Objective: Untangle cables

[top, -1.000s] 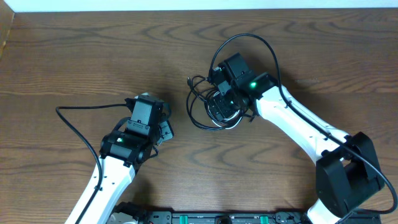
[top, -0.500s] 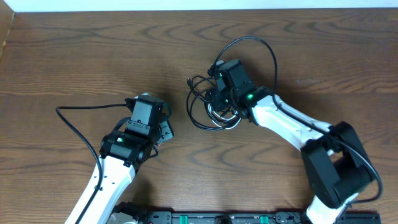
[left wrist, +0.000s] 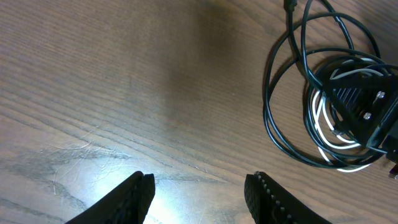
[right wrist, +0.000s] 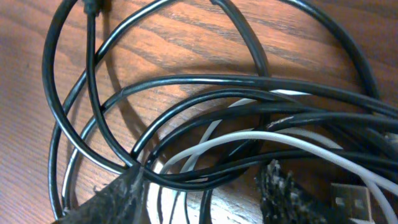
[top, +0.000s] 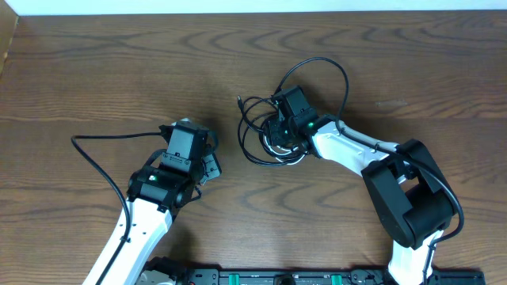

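Cables [top: 265, 134] lie in one knotted bundle on the wooden counter [top: 119, 71], a little right of its middle, and the right arm reaches over it.

Nearest to me, the left hand [left wrist: 199, 186] hangs over bare wood, well apart from the bundle. Its two fingers are spread and only the grain of the counter shows between them. From its own camera the bundle sits off to the upper right.

Further in, the right hand [right wrist: 199, 193] is down in the tangle. Its two fingertips stand apart, with several strands running across the gap between them and over their tips. I cannot tell whether they press on any strand or only rest among them.

The bundle itself is mostly thin, glossy black cord, wound in overlapping loops that cross one another many times. A white cord [right wrist: 249, 140] threads through the middle, passing under some black strands and over others. A flat plug end [right wrist: 357, 196] shows at the right edge of the close view.

On the far left of the tangle, one black strand runs out to a small plug tip [top: 240, 101] lying on the wood. Beyond the hand, the arm's own thicker wire [top: 344, 79] arches above the counter.
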`<action>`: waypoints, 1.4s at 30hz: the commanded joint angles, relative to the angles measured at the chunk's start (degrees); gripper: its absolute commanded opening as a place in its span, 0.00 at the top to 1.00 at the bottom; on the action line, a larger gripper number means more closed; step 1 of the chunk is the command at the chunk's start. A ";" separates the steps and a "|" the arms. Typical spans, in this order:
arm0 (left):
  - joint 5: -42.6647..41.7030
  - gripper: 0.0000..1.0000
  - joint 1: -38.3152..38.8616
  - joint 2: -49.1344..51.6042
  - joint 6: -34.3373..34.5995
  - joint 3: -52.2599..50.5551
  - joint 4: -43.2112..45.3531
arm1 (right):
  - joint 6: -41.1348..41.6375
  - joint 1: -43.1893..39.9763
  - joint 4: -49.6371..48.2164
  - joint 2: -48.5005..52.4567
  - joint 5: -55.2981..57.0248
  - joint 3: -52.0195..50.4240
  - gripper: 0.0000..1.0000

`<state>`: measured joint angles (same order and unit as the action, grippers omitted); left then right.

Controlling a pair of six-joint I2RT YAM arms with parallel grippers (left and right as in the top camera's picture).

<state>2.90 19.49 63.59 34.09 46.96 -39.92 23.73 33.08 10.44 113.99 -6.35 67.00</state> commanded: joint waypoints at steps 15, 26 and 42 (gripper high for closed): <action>-0.98 0.47 -0.33 0.07 -0.79 0.15 -0.22 | 24.57 -0.09 -6.12 3.06 9.66 -0.37 0.91; -0.98 0.47 -0.35 0.07 -1.03 0.15 -1.01 | 12.85 -0.87 -6.43 0.26 -5.18 -0.24 0.99; -0.96 0.47 -0.33 0.07 -1.01 0.15 -0.98 | -4.92 -3.37 19.87 -29.46 14.47 0.48 0.24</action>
<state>1.78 19.49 63.59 34.06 46.96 -40.73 20.40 29.87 26.15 84.29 -0.93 67.48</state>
